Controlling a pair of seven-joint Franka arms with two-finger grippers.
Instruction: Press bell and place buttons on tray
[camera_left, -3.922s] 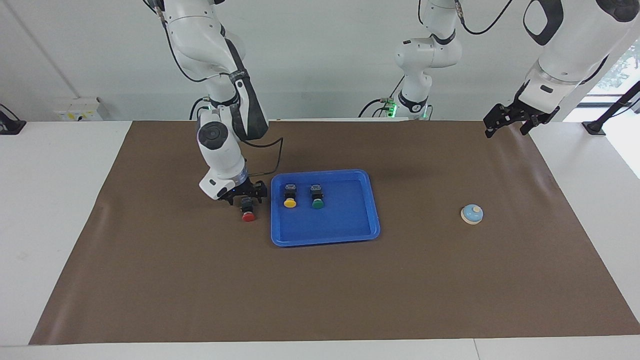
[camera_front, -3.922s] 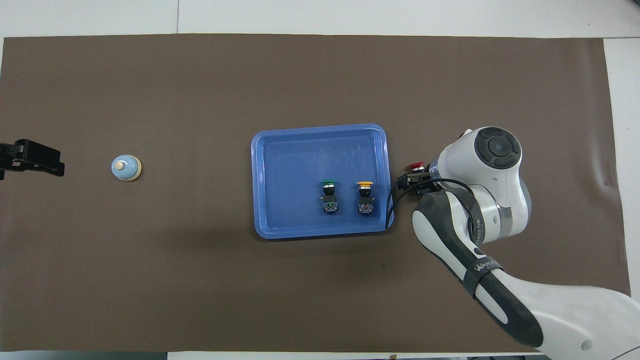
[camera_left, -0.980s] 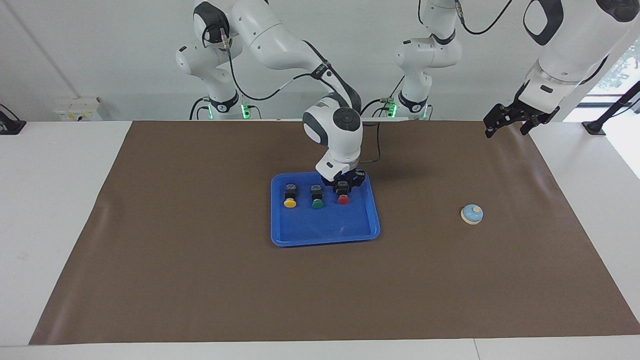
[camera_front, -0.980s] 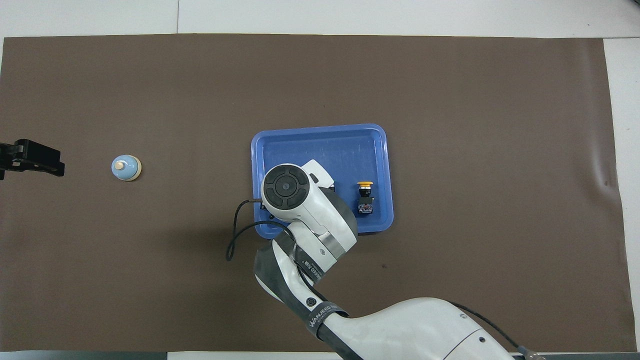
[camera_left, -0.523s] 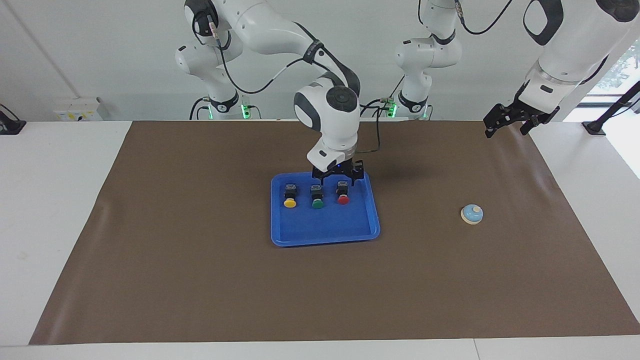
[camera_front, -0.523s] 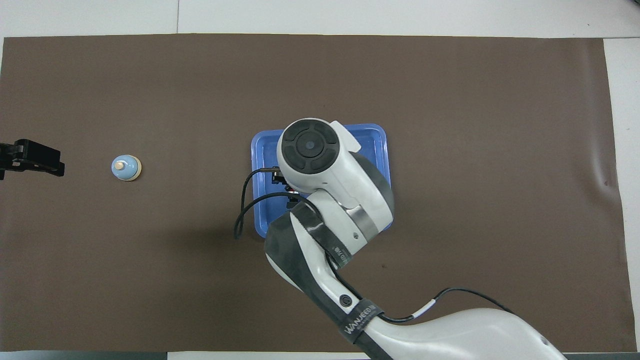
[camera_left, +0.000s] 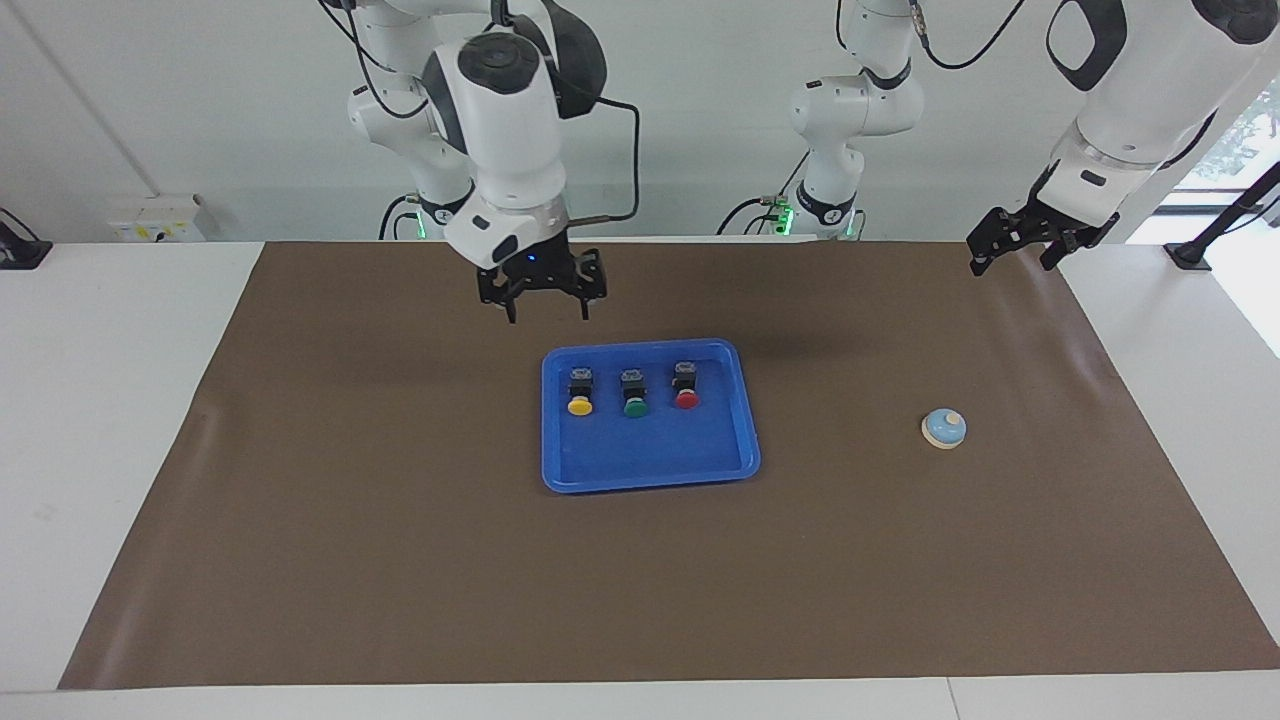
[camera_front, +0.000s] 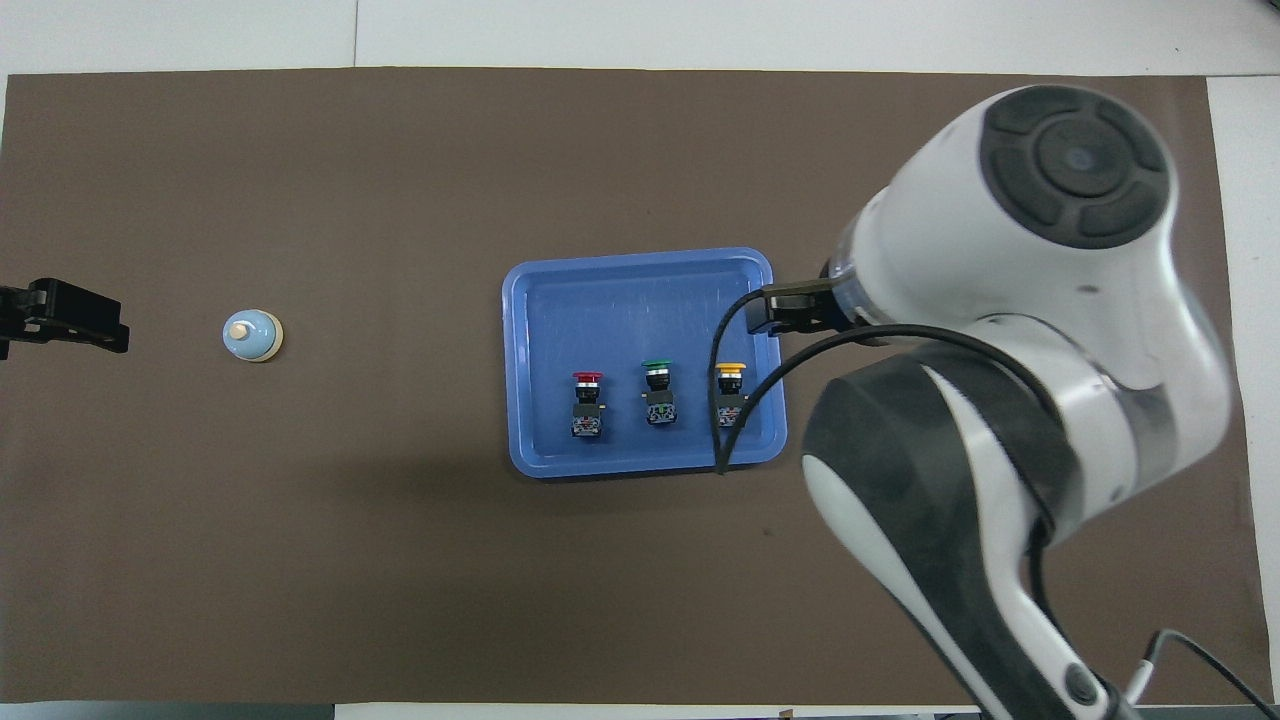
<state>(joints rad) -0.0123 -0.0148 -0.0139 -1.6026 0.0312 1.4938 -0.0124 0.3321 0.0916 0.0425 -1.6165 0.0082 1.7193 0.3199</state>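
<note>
All three black-bodied push buttons, yellow (camera_left: 579, 406), green (camera_left: 635, 408) and red (camera_left: 687, 399), sit in the bright blue plastic tray (camera_left: 650, 469) mid-table. Right gripper (camera_left: 541, 290) hangs high, spread and empty. Left gripper (camera_left: 1012, 243), empty, waits above the mat's side edge; whether the small light-blue dome bell (camera_left: 944, 428) has been pressed can't be told.

Bell (camera_left: 944, 428) alone on bare mat (camera_left: 900, 560)

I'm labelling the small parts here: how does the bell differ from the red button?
The bell is a light-blue dome with a cream knob and rim; the red button has a black body and a red cap. The bell sits on the brown mat toward the left arm's end; the red button lies in the tray. Both are small, and no gripper touches either.
</note>
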